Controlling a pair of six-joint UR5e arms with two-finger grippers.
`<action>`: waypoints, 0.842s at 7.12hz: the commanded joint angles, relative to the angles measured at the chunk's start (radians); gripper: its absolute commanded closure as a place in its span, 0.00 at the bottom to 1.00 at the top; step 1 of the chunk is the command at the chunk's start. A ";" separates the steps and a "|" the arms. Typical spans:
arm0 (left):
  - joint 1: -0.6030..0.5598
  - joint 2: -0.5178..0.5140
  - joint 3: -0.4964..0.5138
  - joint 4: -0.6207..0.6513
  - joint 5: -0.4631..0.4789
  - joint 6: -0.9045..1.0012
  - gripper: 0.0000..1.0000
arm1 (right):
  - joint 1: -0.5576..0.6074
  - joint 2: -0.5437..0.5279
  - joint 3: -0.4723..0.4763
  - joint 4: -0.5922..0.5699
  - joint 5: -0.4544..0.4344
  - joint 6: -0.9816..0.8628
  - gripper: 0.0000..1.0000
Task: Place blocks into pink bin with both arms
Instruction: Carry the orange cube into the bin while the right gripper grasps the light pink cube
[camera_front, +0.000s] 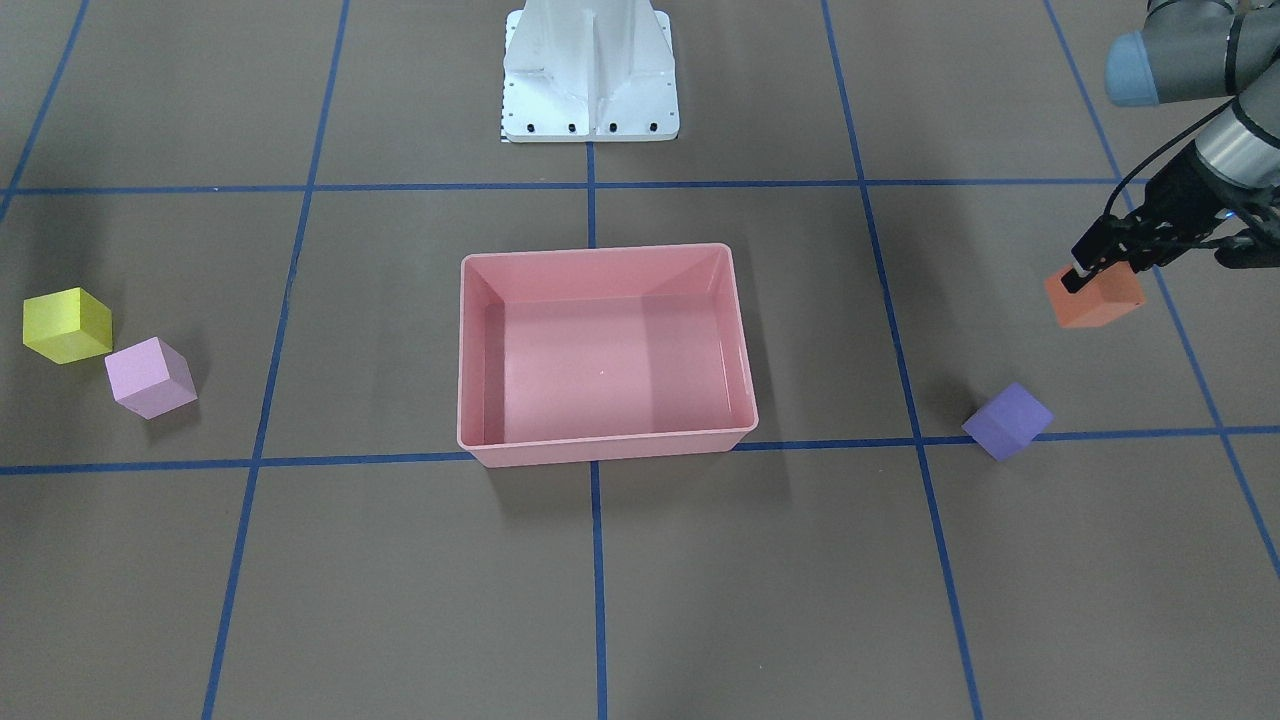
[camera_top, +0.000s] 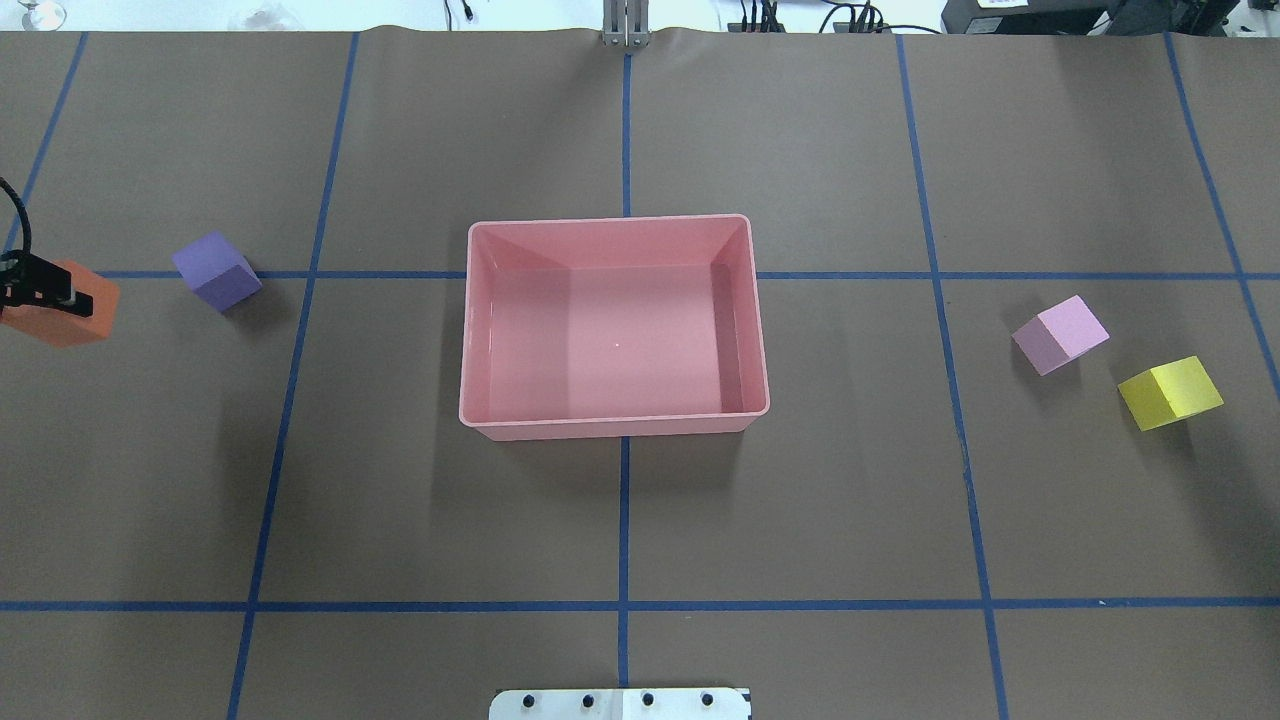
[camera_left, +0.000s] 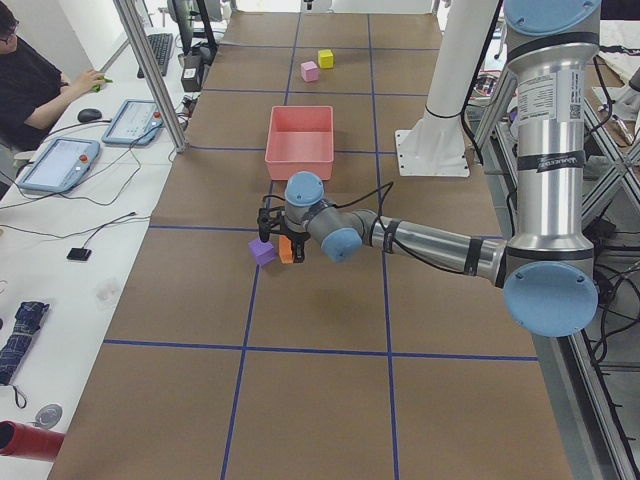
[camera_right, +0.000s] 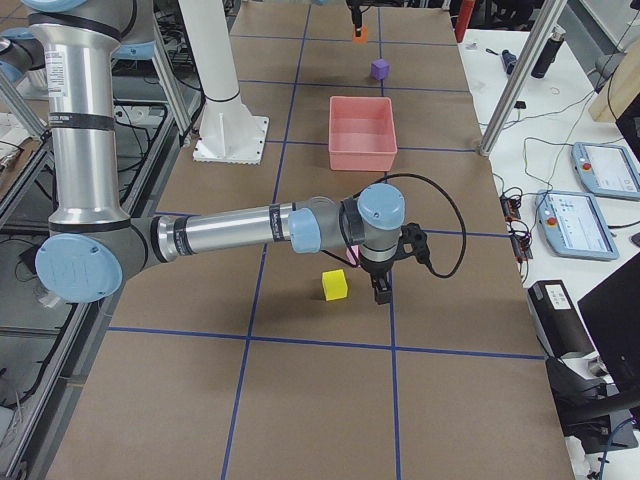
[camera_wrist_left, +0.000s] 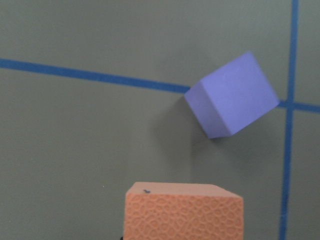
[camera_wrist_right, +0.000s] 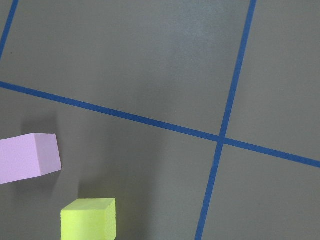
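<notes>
Left claw (camera_front: 1098, 275) clamped on the orange cube (camera_front: 1100, 300), all four cubes outside the pink bin (camera_top: 610, 428).
The brown worktop (camera_top: 620, 520) carries a grid of blue tape, and the left arm (camera_left: 430, 240) and the right arm (camera_right: 230, 228) reach low over its two opposite ends. The pink bin stands in the middle, in front of the white base. The orange cube is at the robot's left end with the purple cube (camera_front: 1007, 420) near it on a tape line. The light pink cube (camera_front: 150, 377) and the yellow cube (camera_front: 67, 325) lie close together at the right end. The right claw (camera_right: 380, 290) hangs just beside the yellow cube (its fingers are apart).
</notes>
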 joint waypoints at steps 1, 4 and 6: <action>-0.015 -0.145 -0.136 0.314 -0.006 -0.033 1.00 | -0.147 0.014 0.000 0.142 0.012 0.239 0.00; 0.092 -0.342 -0.171 0.380 0.078 -0.367 1.00 | -0.331 0.043 -0.015 0.363 -0.156 0.485 0.00; 0.277 -0.510 -0.166 0.449 0.230 -0.589 1.00 | -0.396 0.088 -0.043 0.381 -0.177 0.487 0.00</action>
